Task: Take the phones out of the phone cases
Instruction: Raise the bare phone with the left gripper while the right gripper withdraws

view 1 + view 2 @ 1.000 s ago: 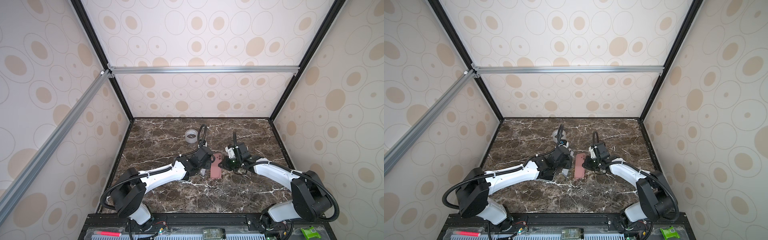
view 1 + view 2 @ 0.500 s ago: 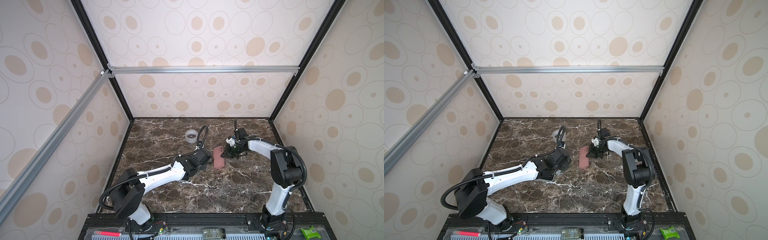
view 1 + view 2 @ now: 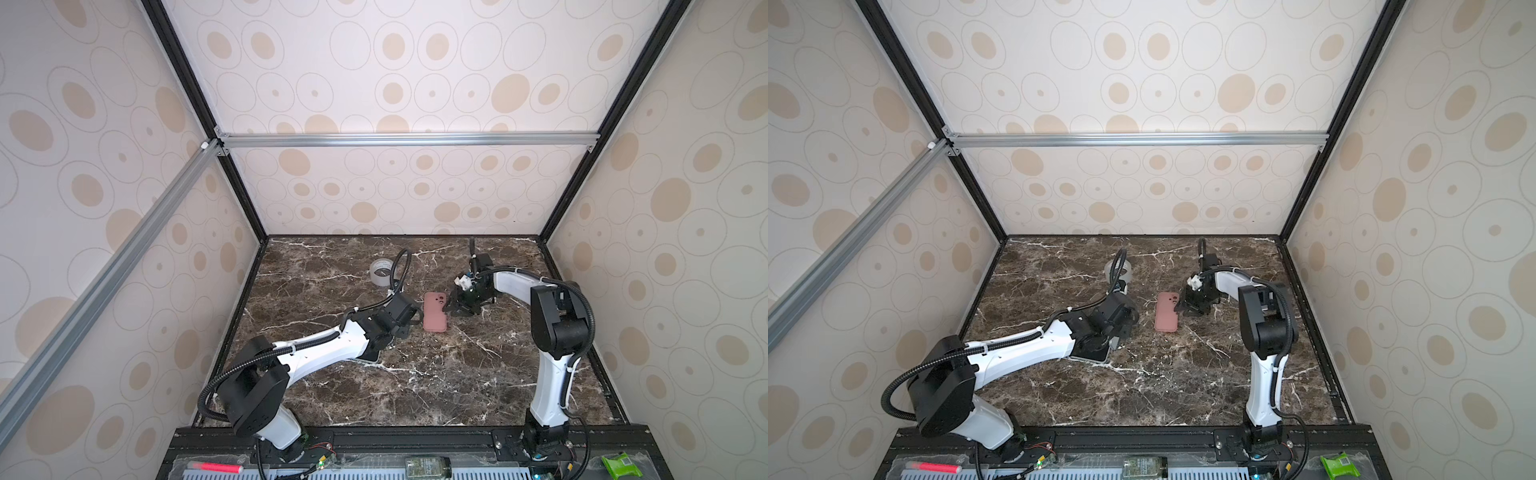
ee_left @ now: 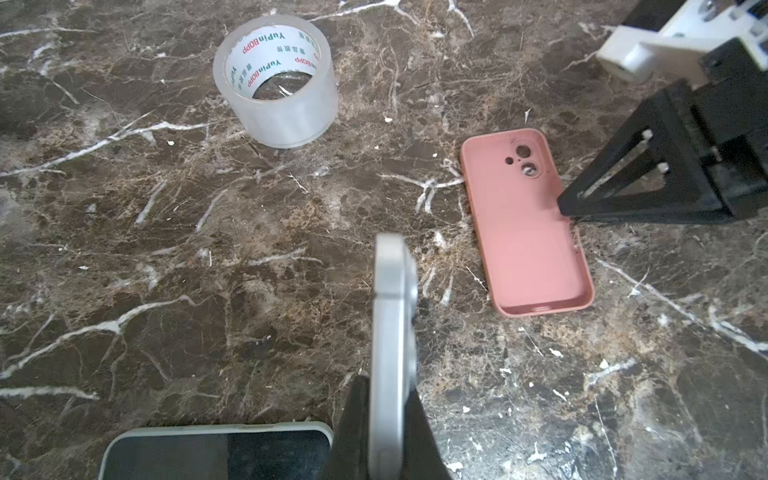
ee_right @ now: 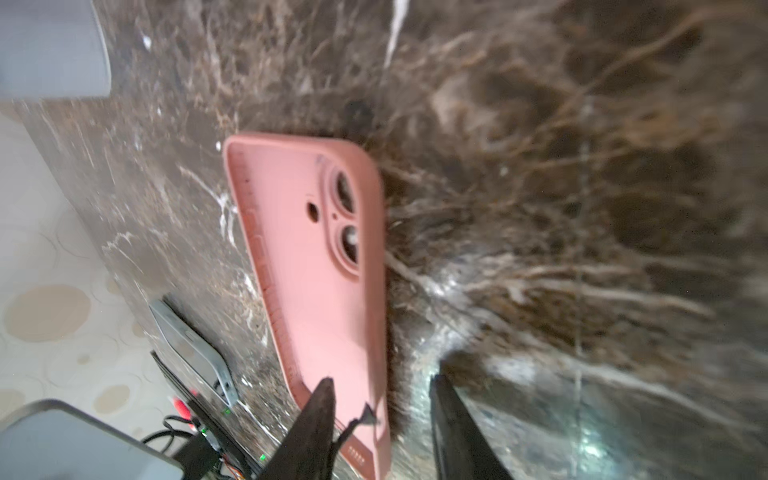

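The pink phone case (image 3: 435,312) (image 3: 1168,312) lies flat mid-table, hollow side up and empty (image 4: 528,232). My left gripper (image 4: 390,399) is shut on the phone (image 4: 392,316), a pale grey slab seen edge-on, held a short way left of the case. In both top views that gripper (image 3: 409,322) (image 3: 1124,326) hides the phone. My right gripper (image 5: 382,399) (image 3: 446,309) is open at the case's right side. One fingertip stands over the case (image 5: 316,270), one over the marble, and the case's long edge runs between them.
A roll of clear tape (image 4: 276,83) (image 3: 382,272) stands behind the left gripper. A second dark-screened slab (image 4: 216,453) (image 3: 1092,355) lies flat under the left arm. A red pen (image 3: 216,468), a bottle and a green packet sit on the front rail.
The right gripper has opened and let go of the case, which now lies flat. The right arm reached farther out and down. The left gripper drew back left with the phone.
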Robot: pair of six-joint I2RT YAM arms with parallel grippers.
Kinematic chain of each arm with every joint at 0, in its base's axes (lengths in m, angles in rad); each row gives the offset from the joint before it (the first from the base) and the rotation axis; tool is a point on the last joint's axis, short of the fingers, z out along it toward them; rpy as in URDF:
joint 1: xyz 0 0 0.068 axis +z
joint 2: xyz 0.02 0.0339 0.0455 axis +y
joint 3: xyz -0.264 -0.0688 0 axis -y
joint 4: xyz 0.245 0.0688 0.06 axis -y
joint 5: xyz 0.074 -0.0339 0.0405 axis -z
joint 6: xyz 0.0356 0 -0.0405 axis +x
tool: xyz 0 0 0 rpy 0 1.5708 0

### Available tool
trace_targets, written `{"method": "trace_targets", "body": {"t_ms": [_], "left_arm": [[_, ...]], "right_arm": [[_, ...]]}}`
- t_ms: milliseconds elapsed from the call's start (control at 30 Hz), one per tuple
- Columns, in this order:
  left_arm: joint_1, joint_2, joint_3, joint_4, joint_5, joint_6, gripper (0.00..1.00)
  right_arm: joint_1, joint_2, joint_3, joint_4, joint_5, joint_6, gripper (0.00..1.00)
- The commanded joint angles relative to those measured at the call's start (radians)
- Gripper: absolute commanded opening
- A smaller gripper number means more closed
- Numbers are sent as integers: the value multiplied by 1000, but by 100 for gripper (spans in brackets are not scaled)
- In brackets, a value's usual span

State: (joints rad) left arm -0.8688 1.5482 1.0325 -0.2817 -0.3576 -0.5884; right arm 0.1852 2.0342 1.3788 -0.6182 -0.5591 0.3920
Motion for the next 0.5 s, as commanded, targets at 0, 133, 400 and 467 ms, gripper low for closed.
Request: {"method": "trace_targets", "body": {"t_ms": [0, 133, 400, 467], "left_arm": [[8, 14, 47, 17, -34, 17, 0], [9, 55, 117, -24, -77, 14, 0], [7, 208, 313, -130, -146, 56, 0], [7, 228, 335, -123, -163, 79, 0]], "right_arm": [[-12, -77, -16, -19, 49, -6, 50], [-13, -201, -89, 7, 110, 24, 62], [-13, -551, -373, 182, 173, 187, 62], [-13, -643, -441, 218, 199, 223, 62]]}}
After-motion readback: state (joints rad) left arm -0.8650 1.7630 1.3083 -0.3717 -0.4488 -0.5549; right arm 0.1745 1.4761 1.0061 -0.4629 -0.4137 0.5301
